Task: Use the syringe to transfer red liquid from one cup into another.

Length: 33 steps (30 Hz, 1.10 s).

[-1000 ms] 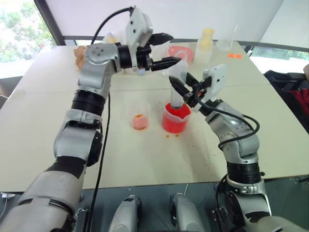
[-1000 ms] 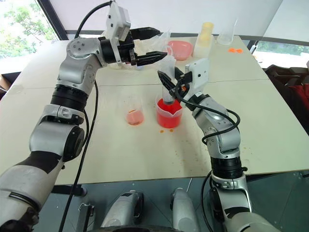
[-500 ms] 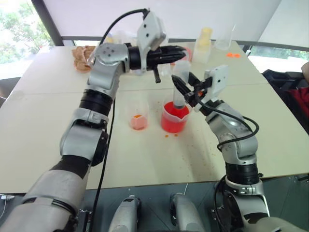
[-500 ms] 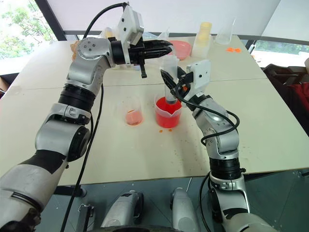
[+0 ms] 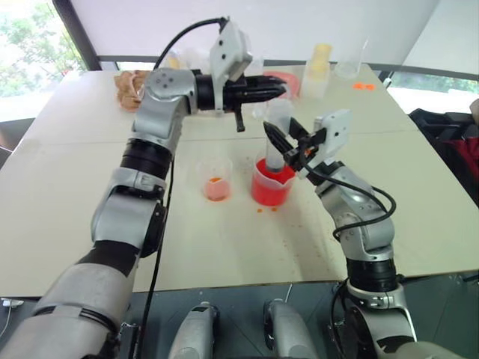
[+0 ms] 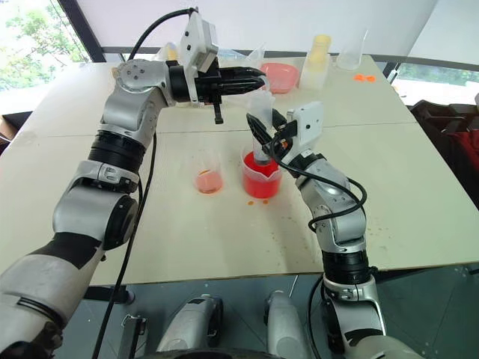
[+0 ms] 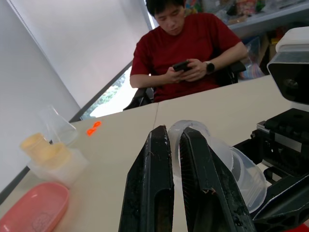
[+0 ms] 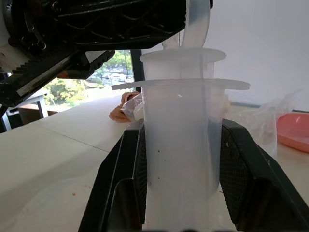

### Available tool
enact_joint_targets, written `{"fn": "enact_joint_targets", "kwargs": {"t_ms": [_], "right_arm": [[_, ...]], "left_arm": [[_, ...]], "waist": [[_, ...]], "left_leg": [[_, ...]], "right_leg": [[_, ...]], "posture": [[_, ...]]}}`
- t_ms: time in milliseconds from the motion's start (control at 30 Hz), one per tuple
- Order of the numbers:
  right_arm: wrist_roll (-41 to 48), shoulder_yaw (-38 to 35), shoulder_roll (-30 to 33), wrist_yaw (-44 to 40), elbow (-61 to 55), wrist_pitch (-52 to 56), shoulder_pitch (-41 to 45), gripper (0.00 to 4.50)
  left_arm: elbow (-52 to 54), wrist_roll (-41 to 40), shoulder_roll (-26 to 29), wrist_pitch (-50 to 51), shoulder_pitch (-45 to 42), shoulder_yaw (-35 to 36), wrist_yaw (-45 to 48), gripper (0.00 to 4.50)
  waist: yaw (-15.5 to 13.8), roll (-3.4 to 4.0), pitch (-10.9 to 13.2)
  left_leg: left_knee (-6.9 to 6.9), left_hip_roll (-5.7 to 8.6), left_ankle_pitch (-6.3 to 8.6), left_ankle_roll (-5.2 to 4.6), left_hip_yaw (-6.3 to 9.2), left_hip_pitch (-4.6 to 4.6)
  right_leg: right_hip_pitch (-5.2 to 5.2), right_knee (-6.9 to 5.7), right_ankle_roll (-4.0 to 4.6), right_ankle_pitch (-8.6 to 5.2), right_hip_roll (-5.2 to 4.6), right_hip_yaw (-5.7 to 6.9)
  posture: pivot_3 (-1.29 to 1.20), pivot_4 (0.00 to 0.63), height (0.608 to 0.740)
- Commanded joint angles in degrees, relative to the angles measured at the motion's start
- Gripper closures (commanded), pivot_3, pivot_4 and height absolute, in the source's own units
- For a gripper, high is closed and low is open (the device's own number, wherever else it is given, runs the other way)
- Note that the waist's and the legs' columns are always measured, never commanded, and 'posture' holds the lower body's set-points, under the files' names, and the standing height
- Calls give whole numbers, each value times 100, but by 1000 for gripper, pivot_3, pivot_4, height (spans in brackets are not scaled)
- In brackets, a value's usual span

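Standing in the red beaker [image 5: 272, 187], the syringe [image 5: 278, 134] has its barrel clamped by right gripper [image 5: 293, 142]; left gripper [image 5: 275, 91] is pinched shut on its ring-topped plunger [image 7: 188, 130] above.

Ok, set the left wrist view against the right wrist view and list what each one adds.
Left wrist view adds: a seated person in a red shirt holding a phone, yellow containers, orange bits. Right wrist view adds: the syringe barrel clamped in the right end effector, a crumpled brown item. Both share: the plunger ring in the shut left end effector, the pink dish, the table.
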<state>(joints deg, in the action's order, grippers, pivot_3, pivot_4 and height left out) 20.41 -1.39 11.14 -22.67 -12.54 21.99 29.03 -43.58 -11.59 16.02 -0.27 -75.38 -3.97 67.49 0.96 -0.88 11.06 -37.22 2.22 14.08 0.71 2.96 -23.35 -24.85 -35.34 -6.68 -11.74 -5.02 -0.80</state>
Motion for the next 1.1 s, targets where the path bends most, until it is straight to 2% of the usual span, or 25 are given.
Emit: {"fn": "enact_joint_targets", "kwargs": {"t_ms": [33,167,400,533,733,833,967,1100], "right_arm": [[7,434,-89,-222,-166,-2,-155,3084],[4,464,-101,-205,-163,-25,-179,3084],[5,478,-94,-180,-169,-36,-194,3084],[-11,468,-99,-173,-153,-46,-172,3084],[6,309,-42,-99,-190,-60,-3,3084],[26,209,16,-66,-247,-32,100,3084],[94,-42,169,-10,-318,52,320,3084],[141,-222,299,58,-396,102,477,3084]], "left_arm": [[-134,-36,182,-406,-732,382,-390,4453],[-646,38,286,-698,-1098,495,-610,4453],[-1002,58,349,-950,-1242,497,-636,4453],[-758,-78,330,-773,-1023,412,-113,4453],[-238,-196,508,-49,-670,404,200,2126],[119,-377,661,497,-447,481,350,2126],[1058,-985,1140,2024,145,673,755,2126],[2137,-1870,2000,3817,980,1073,1056,2126]], "waist": [[5,0,0],[2,0,0],[4,0,0],[9,0,0],[22,0,0],[24,0,0],[53,1,0],[150,1,1]], "left_leg": [[0,0,0,0,0,0],[0,0,0,0,0,0],[0,0,0,0,1,0],[0,0,0,0,1,0],[0,-1,0,0,2,0],[-1,-1,0,0,2,1],[0,-2,0,0,5,1],[0,-4,0,0,26,2]], "right_leg": [[0,-1,0,0,1,0],[0,-1,0,0,1,1],[0,-1,0,0,1,1],[0,-2,-1,0,1,0],[-1,-5,-1,0,2,0],[-1,-7,-1,0,2,0],[-4,-12,0,0,2,-3],[-9,-32,0,-1,3,-4]], "posture": [[0,150,740],[0,150,740],[0,150,740],[0,150,740],[0,150,740],[0,150,740],[0,150,740],[0,150,740]]}}
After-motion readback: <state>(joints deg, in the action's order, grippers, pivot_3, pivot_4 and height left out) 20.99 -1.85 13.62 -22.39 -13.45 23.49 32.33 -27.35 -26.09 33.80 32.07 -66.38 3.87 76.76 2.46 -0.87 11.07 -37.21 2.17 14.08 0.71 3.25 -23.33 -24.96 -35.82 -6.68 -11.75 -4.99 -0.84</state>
